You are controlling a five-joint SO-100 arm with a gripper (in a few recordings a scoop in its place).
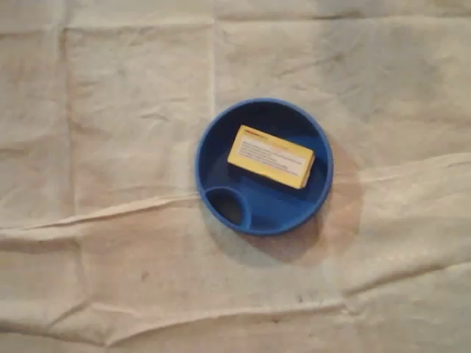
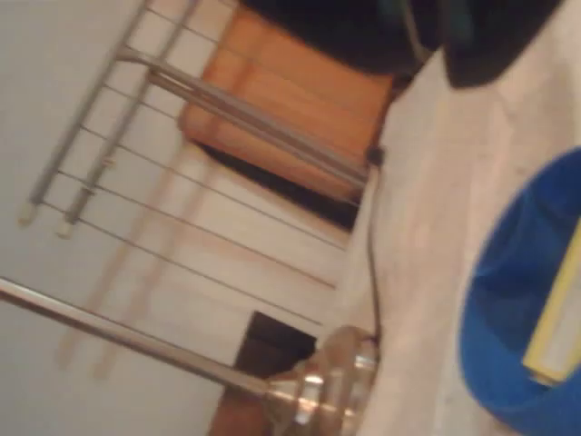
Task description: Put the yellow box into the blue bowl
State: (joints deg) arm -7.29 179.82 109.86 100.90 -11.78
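The box [image 1: 271, 157] lies flat in the big part of the bowl [image 1: 274, 206] with nothing holding it, so the job looks done, but I cannot tell if the hand is open or shut.

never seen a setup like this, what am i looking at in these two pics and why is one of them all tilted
Both pictures come from a small robot arm with two cameras. One camera is fixed overhead and looks straight down. It shows a wrinkled pale cloth with a blue bowl on it. A yellow box lies flat in the bowl's big section, beside a small pocket at the rim. Nothing is gripping the box.

The other camera rides on the arm's wrist, so its picture tilts and blurs as the arm does. At its right edge you can see the same bowl with an edge of the box. The cloth is there too, with blurred room furniture behind it.
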